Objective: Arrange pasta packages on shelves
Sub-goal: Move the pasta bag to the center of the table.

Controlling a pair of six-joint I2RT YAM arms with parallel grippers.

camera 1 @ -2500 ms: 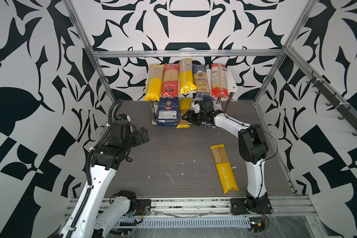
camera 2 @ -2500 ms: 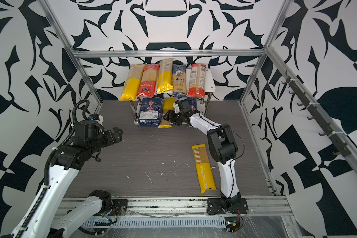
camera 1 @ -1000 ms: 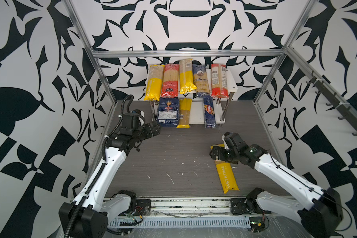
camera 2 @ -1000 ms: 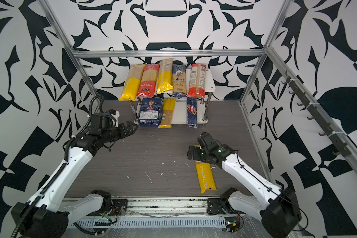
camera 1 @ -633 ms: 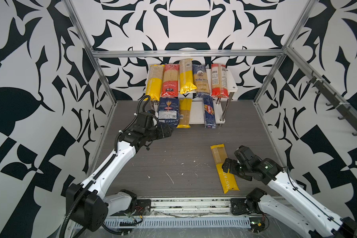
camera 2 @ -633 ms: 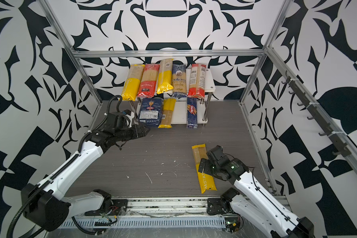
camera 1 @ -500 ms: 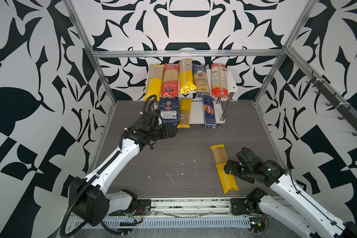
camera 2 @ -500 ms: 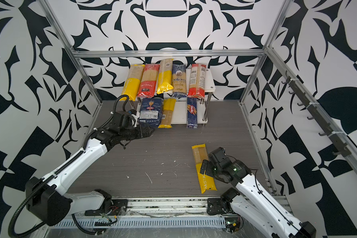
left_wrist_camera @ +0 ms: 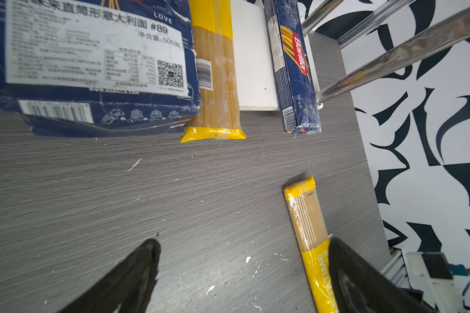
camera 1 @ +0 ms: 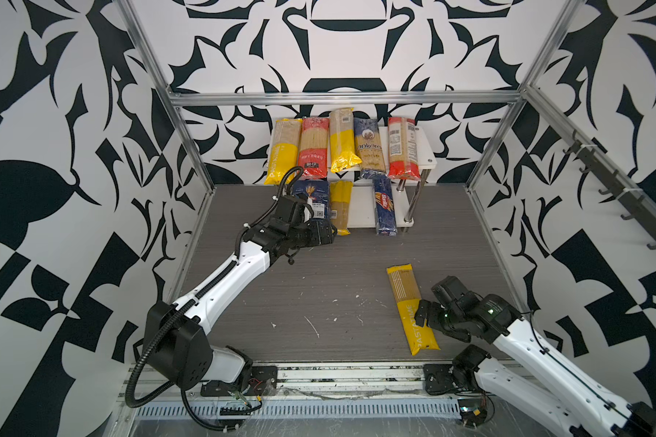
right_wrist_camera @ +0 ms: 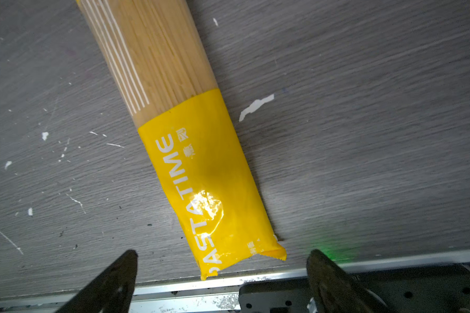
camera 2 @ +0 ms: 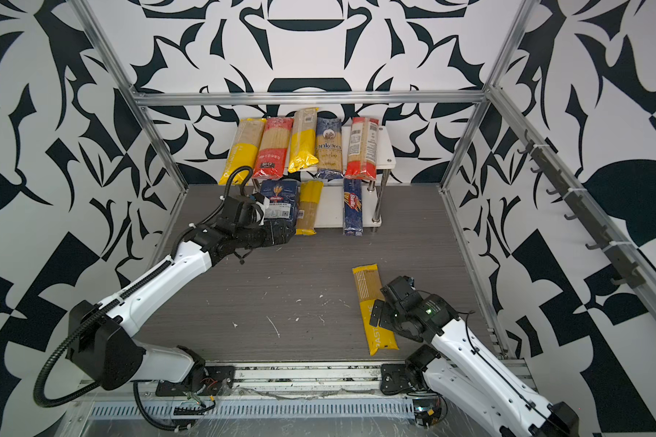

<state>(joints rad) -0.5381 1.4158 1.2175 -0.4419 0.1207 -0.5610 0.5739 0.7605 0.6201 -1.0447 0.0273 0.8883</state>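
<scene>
1. Loose yellow bag point(camera 1: 411, 310): a long slim pack. Clear film shows straight pale strands, and one end is glossy yellow, printed PASTATIME, with a crimped seal. It lies flat on the table, front right, well apart from the shelves point(camera 2: 385, 149).
2. My right gripper point(right_wrist_camera: 223, 254): black tapered fingers spread wide, nothing held. In the right wrist view the bag's yellow end sits between them. I can't tell if they touch it.
3. The shelves stand at the back wall. They are two flat white rectangular boards on round chrome posts point(camera 1: 413, 200).
4. Top board point(camera 1: 427, 151) carries five long bags in a row, overhanging the front edge: yellow bag point(camera 1: 279, 159), red bag point(camera 1: 312, 149), second yellow bag point(camera 1: 341, 145), blue bag point(camera 1: 370, 151), second red bag point(camera 1: 402, 151).
5. Lower board point(left_wrist_camera: 253, 54): wide blue Barilla pack point(left_wrist_camera: 92, 54), creased, with a white label and a QR code. A yellow-ended bag point(left_wrist_camera: 215, 81) lies just beside it. After a bare white gap comes the slim blue Barilla box point(left_wrist_camera: 293, 76), which is shiny. All three stick out past the front edge.
6. My left gripper point(left_wrist_camera: 243, 244): jaws wide apart and empty, well above the table, just in front of the wide blue pack.
7. Table point(camera 1: 300, 291): dark grey, fine wood grain, with white flecks and scratches.
</scene>
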